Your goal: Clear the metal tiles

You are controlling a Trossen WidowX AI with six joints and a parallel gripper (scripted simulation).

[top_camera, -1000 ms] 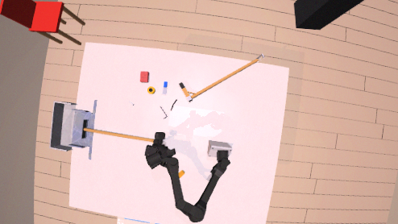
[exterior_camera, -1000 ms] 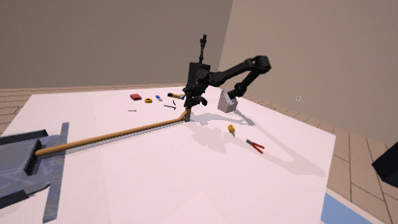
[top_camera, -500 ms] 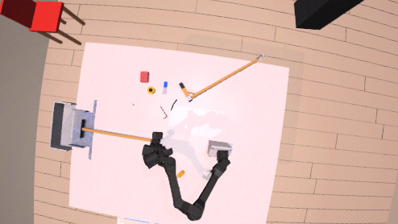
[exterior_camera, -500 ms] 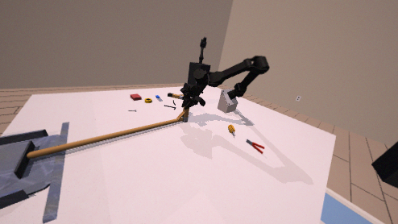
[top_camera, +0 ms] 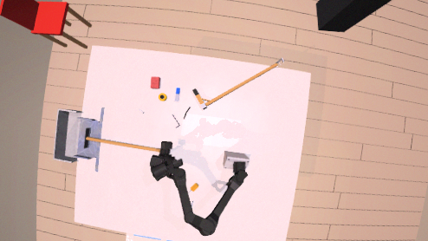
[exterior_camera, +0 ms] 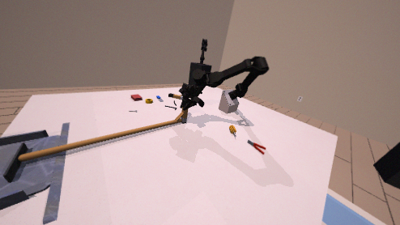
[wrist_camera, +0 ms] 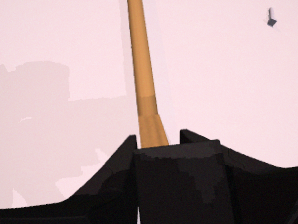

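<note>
I count two long wooden-handled tools, one (top_camera: pixel 123 145) (exterior_camera: pixel 101 140) (wrist_camera: pixel 144 60) in my gripper (top_camera: pixel 165 148) (exterior_camera: pixel 185 106) (wrist_camera: pixel 158 139) and another (top_camera: pixel 243 83) on the desk (top_camera: pixel 113 195) (exterior_camera: pixel 162 190). I also see one red block (top_camera: pixel 155 82) (exterior_camera: pixel 136 97), one yellow ring (top_camera: pixel 159 97) (exterior_camera: pixel 146 101), one blue-ended piece (top_camera: pixel 178 91) (exterior_camera: pixel 159 98), one yellow-handled tool (top_camera: pixel 195 186) (exterior_camera: pixel 232 129), one pair of red-handled pliers (exterior_camera: pixel 257 146) and one red chair (top_camera: pixel 49 18).

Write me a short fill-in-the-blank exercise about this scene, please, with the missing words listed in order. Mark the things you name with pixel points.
The jaws (top_camera: pixel 165 149) (exterior_camera: pixel 185 106) are shut on the handle of the long ____.
The scraper's dark head (top_camera: pixel 87 137) (exterior_camera: pixel 15 163) rests over the steel ____.
The pliers (exterior_camera: pixel 261 146) have ____ handles.
The chair (top_camera: pixel 49 18) beyond the table is ____.

Missing words: scraper; plate; red; red.
</note>
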